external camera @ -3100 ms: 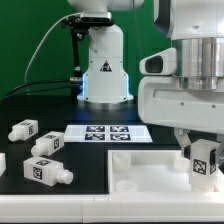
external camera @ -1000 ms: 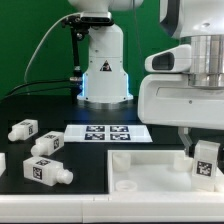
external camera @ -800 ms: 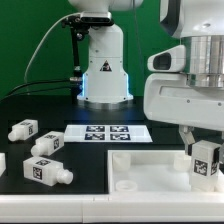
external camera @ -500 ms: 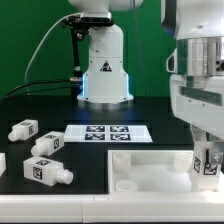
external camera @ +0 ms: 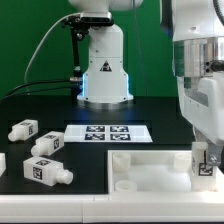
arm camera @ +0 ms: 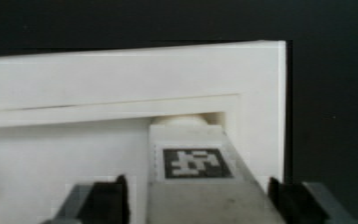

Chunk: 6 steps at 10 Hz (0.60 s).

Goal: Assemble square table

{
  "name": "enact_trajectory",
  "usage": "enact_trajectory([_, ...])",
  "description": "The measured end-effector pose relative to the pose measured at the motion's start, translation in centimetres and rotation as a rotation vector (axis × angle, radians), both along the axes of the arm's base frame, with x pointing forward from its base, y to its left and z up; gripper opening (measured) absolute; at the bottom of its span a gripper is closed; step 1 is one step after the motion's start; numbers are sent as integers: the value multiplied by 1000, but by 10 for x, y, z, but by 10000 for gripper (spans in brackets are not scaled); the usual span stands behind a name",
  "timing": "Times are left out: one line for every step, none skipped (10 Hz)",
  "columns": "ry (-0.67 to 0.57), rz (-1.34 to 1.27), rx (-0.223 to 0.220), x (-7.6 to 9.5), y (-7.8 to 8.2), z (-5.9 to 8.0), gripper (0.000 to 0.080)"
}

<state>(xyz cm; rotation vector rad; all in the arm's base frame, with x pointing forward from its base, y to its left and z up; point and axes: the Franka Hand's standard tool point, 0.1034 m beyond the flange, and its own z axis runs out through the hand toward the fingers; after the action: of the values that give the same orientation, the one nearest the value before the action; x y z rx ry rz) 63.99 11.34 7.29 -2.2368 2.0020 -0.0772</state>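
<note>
The white square table top (external camera: pixel 150 172) lies at the front, at the exterior view's right; its rim corner fills the wrist view (arm camera: pixel 87 90). My gripper (external camera: pixel 207 160) is opening around a white leg (external camera: pixel 208 152) with a black tag that stands upright at the top's right corner. In the wrist view the leg (arm camera: pixel 197 160) runs between my fingers (arm camera: pixel 105 202), its far end down in the corner inside the rim. Whether it is seated I cannot tell. Three loose tagged legs lie at the left (external camera: pixel 24 129) (external camera: pixel 48 144) (external camera: pixel 46 171).
The marker board (external camera: pixel 108 132) lies flat behind the table top. The robot's base (external camera: pixel 103 70) stands at the back with a green wall behind. Another white part shows at the left edge (external camera: pixel 2 160). The table surface is black.
My hand has turned about its axis and shifted to the exterior view's right. The loose legs and the table top have not moved.
</note>
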Motion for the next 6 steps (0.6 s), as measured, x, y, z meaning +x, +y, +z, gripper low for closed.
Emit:
enact_trajectory([-19, 243, -34, 1, 0, 3, 463])
enact_trajectory([-40, 416, -50, 1, 2, 4, 605])
enact_trajectory([-69, 431, -67, -2, 5, 3, 636])
enact_trajectory([-67, 489, -76, -5, 5, 2, 636])
enact_trajectory([-74, 571, -91, -4, 3, 2, 647])
enact_trajectory([-78, 629, -100, -4, 2, 2, 649])
